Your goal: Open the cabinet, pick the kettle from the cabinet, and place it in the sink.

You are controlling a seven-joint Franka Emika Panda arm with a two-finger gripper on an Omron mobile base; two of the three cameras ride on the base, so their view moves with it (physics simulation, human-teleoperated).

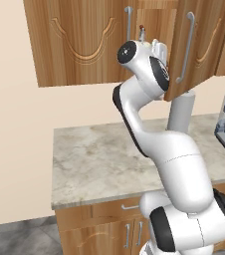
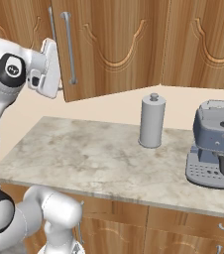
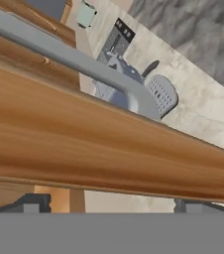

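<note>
End effector (image 3: 109, 208): I see its tips spread wide on the inner side of the door of the wooden wall cabinet (image 1: 79, 40).
Kettle (image 1: 142, 31): cream-white, red-knobbed; probably light, rigid, slippery — I'd take the thin handle.

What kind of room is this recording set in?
A rendered kitchen, most likely: wooden wall cabinets with long bar handles hang over a marble-like counter, which carries a grey espresso machine and a grey canister.

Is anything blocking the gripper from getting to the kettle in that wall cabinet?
Yes. The cabinet's right door is swung partly open, and in the hand view its wooden edge lies straight across in front of the open gripper. The kettle's red knob peeks out above the arm.
</note>
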